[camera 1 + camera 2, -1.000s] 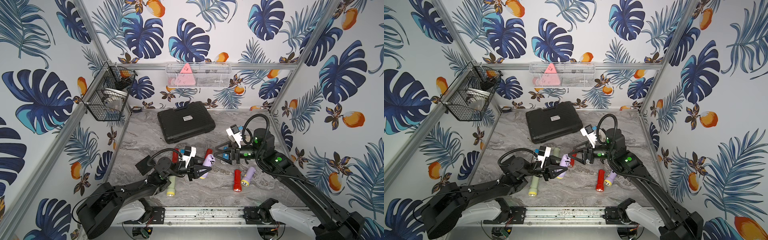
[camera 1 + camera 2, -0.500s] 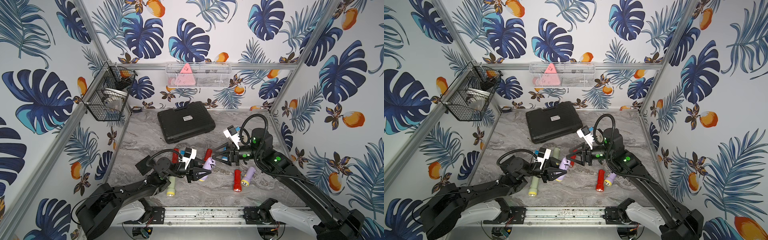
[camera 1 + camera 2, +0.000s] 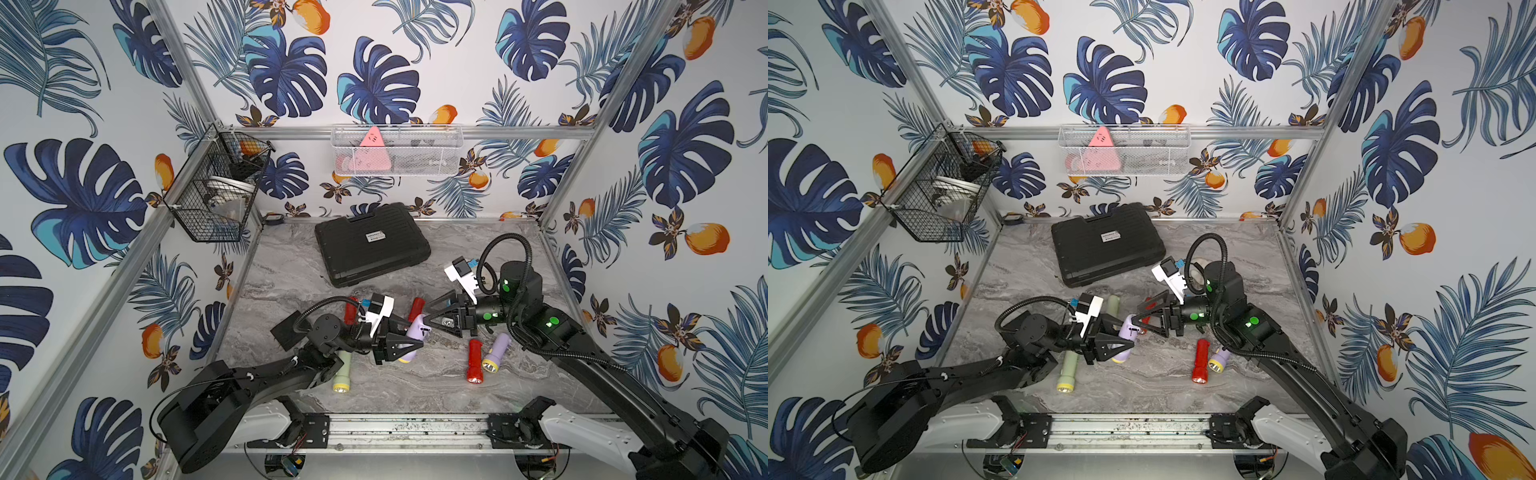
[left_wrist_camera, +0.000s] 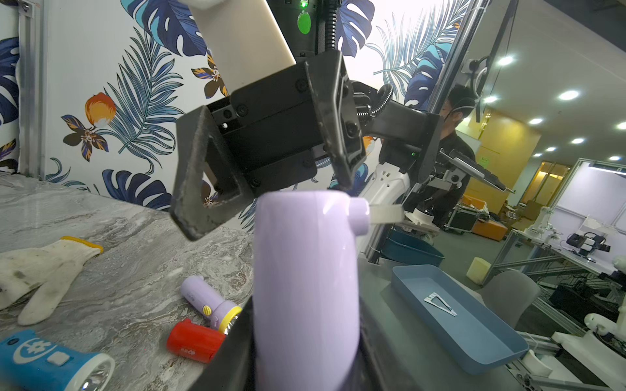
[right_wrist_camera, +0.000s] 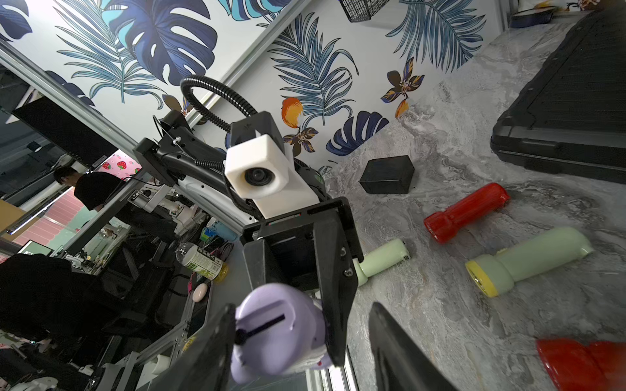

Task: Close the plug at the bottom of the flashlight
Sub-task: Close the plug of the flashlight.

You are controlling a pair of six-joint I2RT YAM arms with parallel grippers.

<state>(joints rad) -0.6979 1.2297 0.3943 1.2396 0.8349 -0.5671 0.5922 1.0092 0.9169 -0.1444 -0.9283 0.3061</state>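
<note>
1. A black wire basket (image 3: 216,195) hangs on the wall above the far left corner of the table (image 3: 291,266).
2. A small black box (image 3: 286,332) lies near the left edge, beside the left arm.
3. A green flashlight (image 3: 343,372) lies toward the front edge, partly under the left arm. A red flashlight (image 3: 350,309) lies just behind that arm's wrist.
4. A closed black case (image 3: 370,245) sits by the far edge, about midway along it.
5. The left gripper (image 3: 413,334) is over the middle of the table. Its jaws are clamped narrow on the body of the lilac flashlight (image 4: 305,270), which is held clear of the table with its bottom end toward the right gripper.
6. The plug (image 4: 386,214), a pale flap, sticks out sideways from that bottom end and is not pressed in.
7. Another red flashlight (image 3: 417,308) lies on the table just behind the two grippers.
8. The right gripper (image 3: 427,314) faces the left one, with its jaws apart and gripping nothing. The tip of one finger (image 4: 335,128) rests against the rim of the bottom end, and the other finger stands clear to the side.
9. Right of the middle, toward the front edge, a third red flashlight (image 3: 473,360) and a second lilac flashlight (image 3: 496,352) lie side by side, lenses toward the front edge.
</note>
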